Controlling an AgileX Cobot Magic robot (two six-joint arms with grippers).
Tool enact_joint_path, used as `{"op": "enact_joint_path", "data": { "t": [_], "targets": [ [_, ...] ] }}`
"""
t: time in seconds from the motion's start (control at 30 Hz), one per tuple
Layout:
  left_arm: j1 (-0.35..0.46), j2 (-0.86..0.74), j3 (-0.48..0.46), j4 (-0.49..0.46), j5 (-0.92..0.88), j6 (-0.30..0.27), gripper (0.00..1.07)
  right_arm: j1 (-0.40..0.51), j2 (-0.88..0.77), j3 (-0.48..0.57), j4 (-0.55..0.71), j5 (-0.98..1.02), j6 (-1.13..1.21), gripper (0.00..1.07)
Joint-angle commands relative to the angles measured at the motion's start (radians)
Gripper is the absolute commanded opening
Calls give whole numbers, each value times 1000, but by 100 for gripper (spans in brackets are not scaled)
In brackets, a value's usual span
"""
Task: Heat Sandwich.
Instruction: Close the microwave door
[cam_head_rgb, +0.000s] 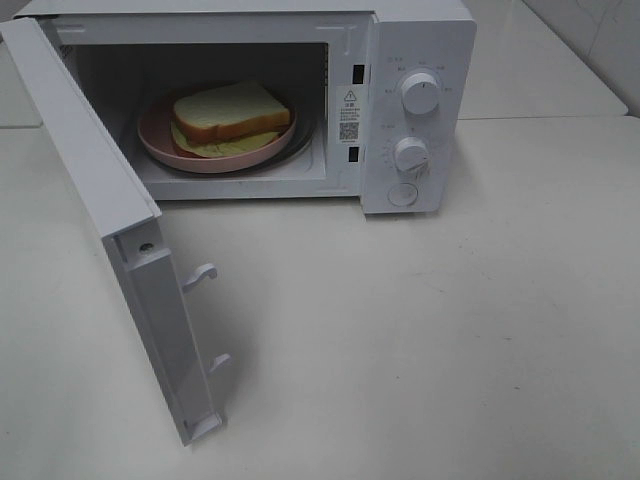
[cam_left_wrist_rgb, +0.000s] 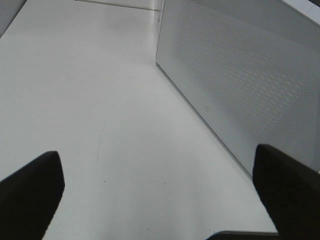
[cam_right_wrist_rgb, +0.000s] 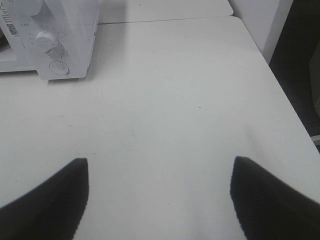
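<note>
The left gripper (cam_left_wrist_rgb: 156, 165) has its 2 dark fingers (cam_left_wrist_rgb: 30, 195) spread wide apart, with nothing between them. It hangs over the bare white table (cam_left_wrist_rgb: 100, 100), near a white panel (cam_left_wrist_rgb: 240, 75) with a fine dot pattern that stands upright on the table; whether this is the microwave's door or its side cannot be told from the wrist view.

The right gripper (cam_right_wrist_rgb: 160, 160) also has its fingers (cam_right_wrist_rgb: 45, 205) apart and empty, over the table and well away from the microwave's control side (cam_right_wrist_rgb: 60, 35).

Neither gripper shows in the high view. There the white microwave (cam_head_rgb: 440, 50) stands on the table with its door (cam_head_rgb: 90, 170) swung partly open. 2 latch hooks (cam_head_rgb: 200, 275) stick out of the door's free edge.

The sandwich (cam_head_rgb: 228, 112) lies inside the microwave's chamber on a round pink plate (cam_head_rgb: 160, 140), its top white slice sitting askew over the pale yellow-green filling. On the microwave's front, beside the chamber, are 2 round knobs (cam_head_rgb: 421, 92), 1 above the other, with a round button (cam_head_rgb: 403, 195) below them.
</note>
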Motion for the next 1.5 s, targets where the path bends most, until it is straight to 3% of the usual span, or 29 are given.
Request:
{"op": "enact_joint_path", "data": {
  "t": [0.03, 1.5],
  "targets": [
    [2, -5, 2, -7, -16, -5, 97, -5, -29, 1, -4, -6, -3, 76],
    [2, -5, -12, -8, -32, -8, 97, -5, -29, 1, -4, -6, -3, 76]
  ]
}}
